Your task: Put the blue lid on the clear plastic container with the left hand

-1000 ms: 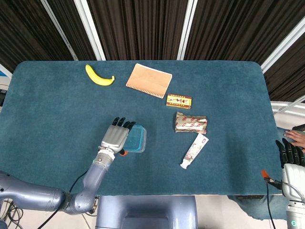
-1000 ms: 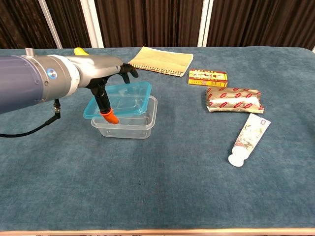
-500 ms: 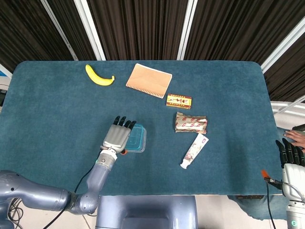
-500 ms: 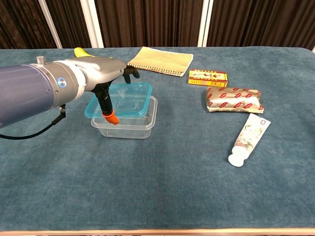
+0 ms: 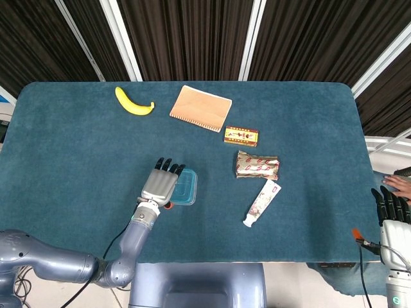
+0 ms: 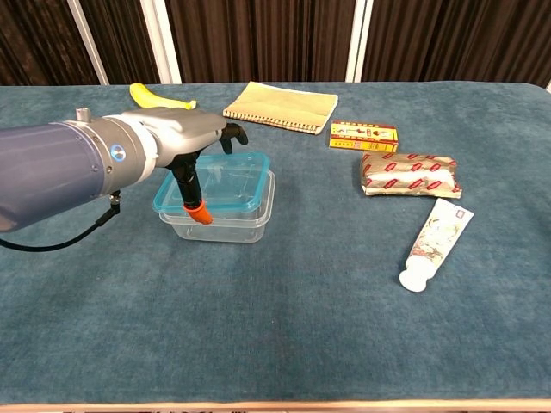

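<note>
**Lid over container, left hand seating it**

Left hand (image 6: 191, 142): holding the lid (image 6: 225, 181) at its left end, thumb reaching down the near-left corner, fingers lying across the top. Lid: sitting on the container (image 6: 225, 218) directly under the hand, long axis running rightward from the palm; full seating is hard to judge. Toothpaste (image 6: 435, 241): lying well right. Right hand (image 5: 393, 212): resting far right, fingers straight and slightly apart, holding nothing.
</note>
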`<state>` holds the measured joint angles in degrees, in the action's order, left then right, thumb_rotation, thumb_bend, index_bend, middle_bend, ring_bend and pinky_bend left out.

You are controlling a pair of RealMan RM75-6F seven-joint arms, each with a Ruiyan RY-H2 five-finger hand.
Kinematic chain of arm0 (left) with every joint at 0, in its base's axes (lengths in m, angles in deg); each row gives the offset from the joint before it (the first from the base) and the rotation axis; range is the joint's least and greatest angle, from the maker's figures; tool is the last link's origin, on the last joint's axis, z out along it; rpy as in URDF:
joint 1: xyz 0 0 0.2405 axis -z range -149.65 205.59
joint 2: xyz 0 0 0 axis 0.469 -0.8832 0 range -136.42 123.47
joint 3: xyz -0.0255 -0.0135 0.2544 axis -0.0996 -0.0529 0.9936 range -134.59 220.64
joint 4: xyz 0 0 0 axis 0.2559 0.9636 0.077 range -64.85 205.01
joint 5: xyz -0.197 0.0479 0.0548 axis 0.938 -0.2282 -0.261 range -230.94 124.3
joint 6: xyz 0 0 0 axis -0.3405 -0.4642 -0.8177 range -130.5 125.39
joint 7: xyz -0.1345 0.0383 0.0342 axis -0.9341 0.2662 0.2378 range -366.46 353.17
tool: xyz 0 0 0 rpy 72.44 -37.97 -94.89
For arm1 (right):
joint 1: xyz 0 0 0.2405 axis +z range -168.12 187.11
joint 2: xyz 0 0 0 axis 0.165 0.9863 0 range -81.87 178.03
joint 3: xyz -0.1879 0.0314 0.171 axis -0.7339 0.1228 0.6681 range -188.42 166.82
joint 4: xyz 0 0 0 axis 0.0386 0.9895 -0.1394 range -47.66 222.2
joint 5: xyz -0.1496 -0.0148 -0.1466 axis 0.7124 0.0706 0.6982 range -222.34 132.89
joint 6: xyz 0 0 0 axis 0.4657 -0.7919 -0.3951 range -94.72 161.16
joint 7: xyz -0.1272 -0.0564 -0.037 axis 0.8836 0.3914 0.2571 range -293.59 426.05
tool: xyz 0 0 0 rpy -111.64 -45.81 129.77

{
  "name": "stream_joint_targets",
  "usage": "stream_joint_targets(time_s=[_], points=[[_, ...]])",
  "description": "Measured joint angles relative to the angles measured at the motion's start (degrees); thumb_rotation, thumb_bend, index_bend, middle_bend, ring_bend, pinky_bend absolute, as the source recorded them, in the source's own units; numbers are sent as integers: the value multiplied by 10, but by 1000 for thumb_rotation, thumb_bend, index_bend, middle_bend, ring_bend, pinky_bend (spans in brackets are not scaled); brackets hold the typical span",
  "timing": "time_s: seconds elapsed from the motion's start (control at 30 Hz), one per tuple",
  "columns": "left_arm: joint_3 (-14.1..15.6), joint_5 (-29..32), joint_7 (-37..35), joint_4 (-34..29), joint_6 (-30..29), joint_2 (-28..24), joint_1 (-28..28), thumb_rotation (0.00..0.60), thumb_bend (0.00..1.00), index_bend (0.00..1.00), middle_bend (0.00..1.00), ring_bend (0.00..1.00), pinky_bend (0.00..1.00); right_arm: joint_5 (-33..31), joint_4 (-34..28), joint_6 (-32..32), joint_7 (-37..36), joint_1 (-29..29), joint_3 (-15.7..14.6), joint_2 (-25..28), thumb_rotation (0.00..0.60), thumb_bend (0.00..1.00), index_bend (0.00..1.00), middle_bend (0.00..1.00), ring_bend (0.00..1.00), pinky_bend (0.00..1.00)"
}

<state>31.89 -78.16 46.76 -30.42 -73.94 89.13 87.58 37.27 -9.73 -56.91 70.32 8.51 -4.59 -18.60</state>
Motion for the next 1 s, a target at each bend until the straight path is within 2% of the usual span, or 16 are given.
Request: stream_joint_targets(time_s=[1.0], points=[[-3, 17, 30, 6, -13, 15, 9, 600, 194, 103, 242, 0, 0, -6, -3, 3, -1, 0, 1, 1, 600, 268, 52, 0, 0, 0]])
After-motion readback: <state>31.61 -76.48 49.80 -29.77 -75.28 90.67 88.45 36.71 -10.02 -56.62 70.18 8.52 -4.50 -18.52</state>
